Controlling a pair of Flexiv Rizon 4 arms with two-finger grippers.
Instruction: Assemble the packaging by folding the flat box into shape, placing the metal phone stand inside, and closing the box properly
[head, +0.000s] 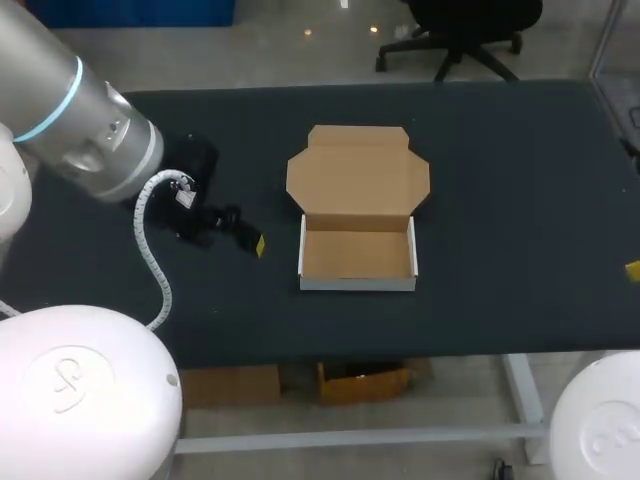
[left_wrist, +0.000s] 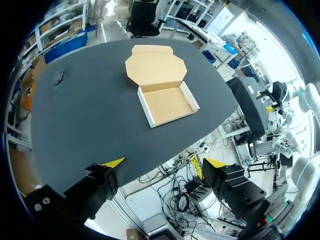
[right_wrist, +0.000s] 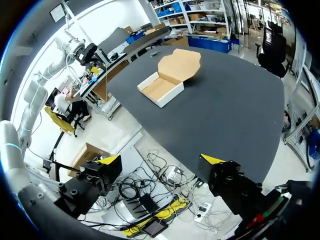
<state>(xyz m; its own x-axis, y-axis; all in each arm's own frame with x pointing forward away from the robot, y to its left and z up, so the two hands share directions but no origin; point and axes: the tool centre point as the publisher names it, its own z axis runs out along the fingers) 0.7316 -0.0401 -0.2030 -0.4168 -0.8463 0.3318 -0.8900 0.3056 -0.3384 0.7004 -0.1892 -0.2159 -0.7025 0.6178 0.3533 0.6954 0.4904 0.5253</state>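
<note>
The dark table (head: 500, 200) is a broad matte sheet with plenty of bare surface on every side of the box, most of all to the right. Its near edge runs straight, and the near corners are cut off from sight.

The left arm (head: 80, 110) comes in from the left, grey metal with a blue ring and a ribbed white hose looping down. Its bulk hides part of the table's left end. Of the right arm (head: 600, 420) only a smooth white housing shows at the near right corner, plus one yellow fingertip (head: 632, 268) poking in at the edge.

The box (head: 357, 284) sits near the table's middle, apart from both arms. It is plain brown cardboard inside with white outer walls, folded into a shallow square tray. Its lid (head: 357, 175) lies open and flat on the far side, with angled corners. The tray holds nothing.

The left gripper (left_wrist: 164, 162) has its fingers spread wide with nothing between them. The right gripper (right_wrist: 160, 160) is likewise spread wide and empty.

A small dark object (left_wrist: 59, 77) lies well away from the box near the table's edge, too small to identify.
</note>
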